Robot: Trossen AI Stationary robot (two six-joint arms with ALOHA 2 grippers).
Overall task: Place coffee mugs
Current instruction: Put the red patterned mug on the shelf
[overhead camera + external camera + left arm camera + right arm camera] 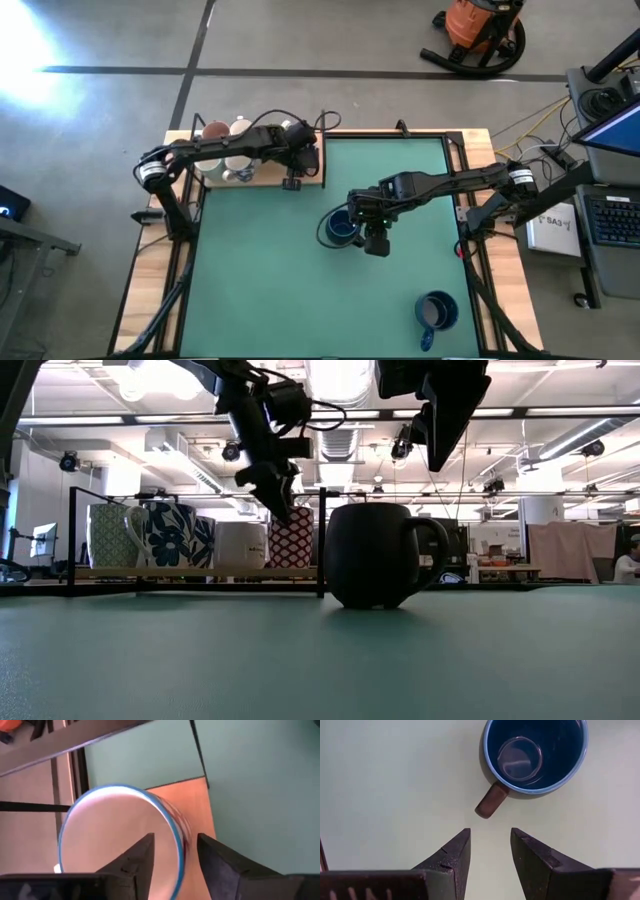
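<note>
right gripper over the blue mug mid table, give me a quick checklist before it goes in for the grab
1. Right gripper open: ok, fingers apart with nothing between them.
2. Target blue mug upright on the green mat: ok.
3. Handle free and turned toward the gripper: ok.
4. Mug empty: ok, bare bottom shows in the right wrist view.
5. Left gripper away from the right arm: ok, it is over the wooden tray, fingers straddling a blue-rimmed mug's wall.
6. That placed mug sits stable: cannot tell.
</note>
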